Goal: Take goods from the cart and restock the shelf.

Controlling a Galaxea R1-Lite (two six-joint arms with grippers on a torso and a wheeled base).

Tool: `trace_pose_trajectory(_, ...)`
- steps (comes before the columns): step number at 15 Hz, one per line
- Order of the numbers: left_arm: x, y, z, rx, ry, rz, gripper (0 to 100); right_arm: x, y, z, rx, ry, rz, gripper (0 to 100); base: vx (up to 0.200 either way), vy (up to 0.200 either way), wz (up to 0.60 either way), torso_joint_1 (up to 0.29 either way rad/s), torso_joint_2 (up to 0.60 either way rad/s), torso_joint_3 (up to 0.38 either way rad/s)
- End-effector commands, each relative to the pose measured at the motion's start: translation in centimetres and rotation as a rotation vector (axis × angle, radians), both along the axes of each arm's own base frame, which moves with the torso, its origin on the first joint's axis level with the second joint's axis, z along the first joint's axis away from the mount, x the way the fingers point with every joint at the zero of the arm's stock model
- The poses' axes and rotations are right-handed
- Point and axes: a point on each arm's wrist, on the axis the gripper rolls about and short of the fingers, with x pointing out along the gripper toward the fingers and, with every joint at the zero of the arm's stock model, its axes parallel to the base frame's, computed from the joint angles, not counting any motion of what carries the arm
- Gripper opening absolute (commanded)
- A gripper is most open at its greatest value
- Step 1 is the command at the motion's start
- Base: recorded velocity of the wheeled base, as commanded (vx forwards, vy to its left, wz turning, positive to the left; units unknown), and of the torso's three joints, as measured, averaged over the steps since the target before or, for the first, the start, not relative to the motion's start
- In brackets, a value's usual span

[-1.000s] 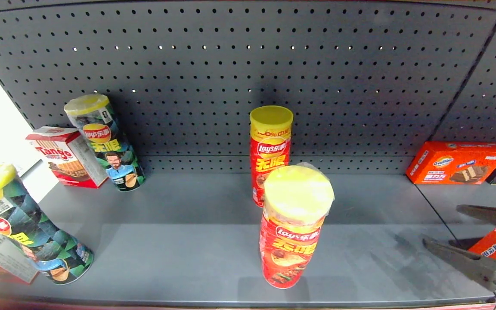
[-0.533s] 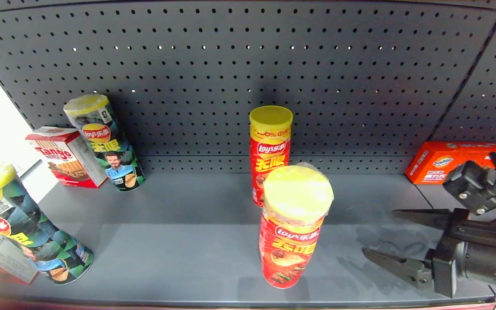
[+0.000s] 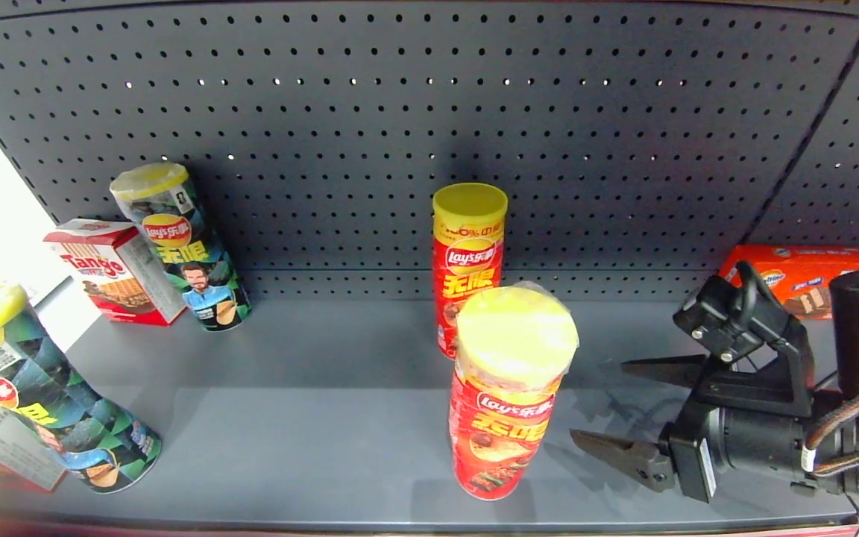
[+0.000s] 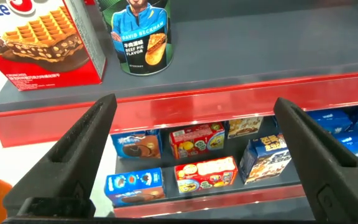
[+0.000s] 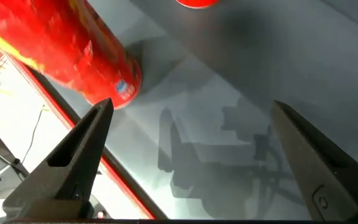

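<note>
Two red chip cans stand upright near the middle of the grey shelf (image 3: 310, 418), one behind the other: the front red can (image 3: 508, 395) sits close to the shelf's front edge, and the rear red can (image 3: 468, 261) is just beside the pegboard back panel (image 3: 400, 112).

The right gripper (image 3: 598, 401) hovers low over the shelf just to the right of the front red can. Its jaws are spread wide with nothing between them, and its fingertips point toward the can without touching it. In the right wrist view the same can (image 5: 73, 50) lies just beyond one finger of that gripper (image 5: 191, 104).

The left gripper (image 4: 194, 102) is also spread wide and empty, held in front of the shelf's red lip at its left end. There a wafer box (image 4: 36, 43) and a dark can (image 4: 140, 34) stand side by side near the edge. Small packs (image 4: 197, 140) fill the lower shelves beneath.

At the back left stand a second wafer box (image 3: 112, 272) and a second dark can (image 3: 180, 246). An orange box (image 3: 802, 272) rests at the far right, partly hidden by the right arm.
</note>
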Motion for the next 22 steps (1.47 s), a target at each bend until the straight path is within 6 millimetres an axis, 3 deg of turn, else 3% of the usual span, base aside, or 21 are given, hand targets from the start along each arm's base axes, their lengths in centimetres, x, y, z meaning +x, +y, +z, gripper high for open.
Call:
trace_pose_trajectory(1,0.0,0.0,0.0,0.000,0.002,0.000,100,0.8,1.0,-0.3,-0.014,0.016,0.014,100,0.000,0.000,0.00,0.000,0.00,0.000)
trace_pose_trajectory(6,0.0,0.0,0.0,-0.001,0.002,0.000,100,1.3,2.3,-0.5,-0.021,0.023,0.041,100,0.000,0.000,0.00,0.000,0.00,0.000)
trace_pose_trajectory(15,0.0,0.0,0.0,-0.001,0.002,0.000,100,0.8,2.2,-0.7,-0.025,0.027,0.051,100,0.000,0.000,0.00,0.000,0.00,0.000)
trace_pose_trajectory(22,0.0,0.0,0.0,-0.001,0.002,0.000,100,1.3,3.3,-0.5,-0.022,0.024,0.072,100,0.000,0.000,0.00,0.000,0.00,0.000)
